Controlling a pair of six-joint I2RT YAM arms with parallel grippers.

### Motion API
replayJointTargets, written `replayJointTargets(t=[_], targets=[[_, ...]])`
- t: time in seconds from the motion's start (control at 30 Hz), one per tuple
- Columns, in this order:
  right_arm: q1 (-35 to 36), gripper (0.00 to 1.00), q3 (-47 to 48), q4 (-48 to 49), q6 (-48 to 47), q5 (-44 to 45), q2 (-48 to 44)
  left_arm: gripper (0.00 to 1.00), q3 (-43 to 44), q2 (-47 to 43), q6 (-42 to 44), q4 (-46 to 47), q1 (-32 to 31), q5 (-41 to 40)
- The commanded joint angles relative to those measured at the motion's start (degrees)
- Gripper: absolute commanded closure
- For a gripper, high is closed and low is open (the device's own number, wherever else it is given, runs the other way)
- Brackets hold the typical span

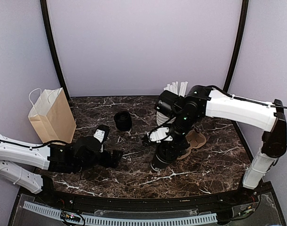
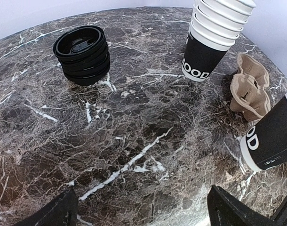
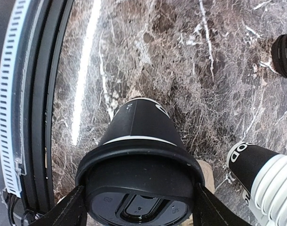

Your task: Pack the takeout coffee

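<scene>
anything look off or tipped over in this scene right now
No: the takeout coffee, clamped at its lid by the right gripper, leans only slightly off upright. No spill shows.

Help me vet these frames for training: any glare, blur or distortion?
Right wrist: a white glare streak runs down the table, and the takeout coffee looms large near the lens. Left wrist: sharp, table edge bows. Top external: even, soft light.
</scene>
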Motion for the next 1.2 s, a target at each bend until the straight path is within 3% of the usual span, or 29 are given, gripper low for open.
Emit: replayJointTargets(t=[0.0, 0.2, 0.47, 0.77, 0.9, 1.0, 1.17], targets=[[3.4, 0.25, 0.4, -1.3, 1.2, 6.8, 1.3, 0.01, 1.9, 1.1, 0.4, -1.2, 0.3, 0.0], [5.5, 0.18, 0.3, -0.8, 2.5, 9.1, 3.3, 0.01, 2.3, 2.2, -0.2, -0.9, 0.3, 1.1], [5.6, 0.17, 2.2, -1.9, 3.2, 8.7, 5.2, 0.01, 2.8, 3.6, -0.1, 0.1, 0.3, 2.5], [4.3, 0.17, 2.2, -1.6, 2.9, 5.4, -2.3, 0.07, 9.2, 6.6, -3.8, -3.4, 0.3, 8.1], [-2.5, 0.2, 2.1, 1.2, 5.7, -1.4, -6.2, 0.15, 17.7, 13.3, -5.4, -7.1, 0.4, 18.0], [-12.0, 0.24, -0.6, 7.0, 11.0, -8.5, -9.8, 0.23, 22.5, 18.1, -7.3, -7.0, 2.3, 33.3], [-22.0, 0.34, -13.4, 15.6, 21.7, -20.9, -16.1, 0.26, 23.9, 20.6, -10.9, -4.3, 3.6, 43.0]])
